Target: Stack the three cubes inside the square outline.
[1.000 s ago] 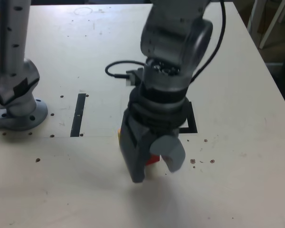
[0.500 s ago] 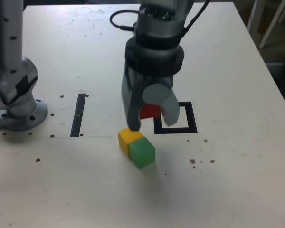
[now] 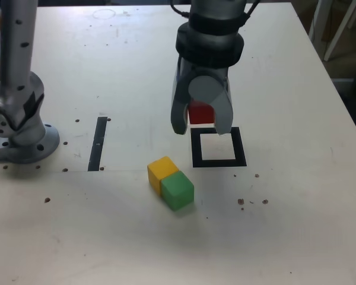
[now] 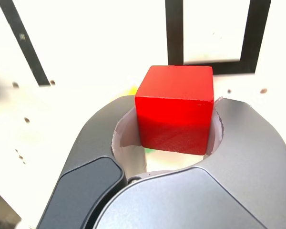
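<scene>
Lifted higher since before, end effector (image 3: 200,122) clamped on red cube (image 3: 200,112) — above square outline's (image 3: 218,161) far edge

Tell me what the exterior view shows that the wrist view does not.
Only the exterior view shows the green cube touching the yellow cube, clear of the square outline, and the grey post base. Only the wrist view shows both fingers pressed against the red cube. Both show the gripper holding the red cube above the table, the outline, and the black strip.
</scene>
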Controlling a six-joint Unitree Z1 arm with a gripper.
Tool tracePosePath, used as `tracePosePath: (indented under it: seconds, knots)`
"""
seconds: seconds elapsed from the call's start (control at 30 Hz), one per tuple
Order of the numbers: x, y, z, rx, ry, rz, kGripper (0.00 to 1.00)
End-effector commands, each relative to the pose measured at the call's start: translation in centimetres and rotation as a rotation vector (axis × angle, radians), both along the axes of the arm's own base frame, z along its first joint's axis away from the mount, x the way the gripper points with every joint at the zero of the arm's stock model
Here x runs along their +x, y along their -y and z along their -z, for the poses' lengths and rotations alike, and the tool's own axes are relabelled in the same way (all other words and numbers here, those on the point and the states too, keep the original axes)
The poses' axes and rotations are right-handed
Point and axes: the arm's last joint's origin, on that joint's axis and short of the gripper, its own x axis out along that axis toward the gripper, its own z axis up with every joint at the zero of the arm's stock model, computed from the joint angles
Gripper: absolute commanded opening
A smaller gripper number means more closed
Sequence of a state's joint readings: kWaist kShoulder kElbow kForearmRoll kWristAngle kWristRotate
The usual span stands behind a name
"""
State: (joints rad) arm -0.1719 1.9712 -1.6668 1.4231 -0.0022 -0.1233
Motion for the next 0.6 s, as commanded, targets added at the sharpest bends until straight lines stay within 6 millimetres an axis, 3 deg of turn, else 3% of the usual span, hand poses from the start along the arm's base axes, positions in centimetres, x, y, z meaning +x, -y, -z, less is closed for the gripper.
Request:
tracePosePath:
  seconds: [0.0,0.57]
  knots:
    - [0.4,-0.2,0.5,0.004,-0.012,0.015,0.29]
    - [3.0,-1.4,4.4,0.008,-0.072,0.086,0.29]
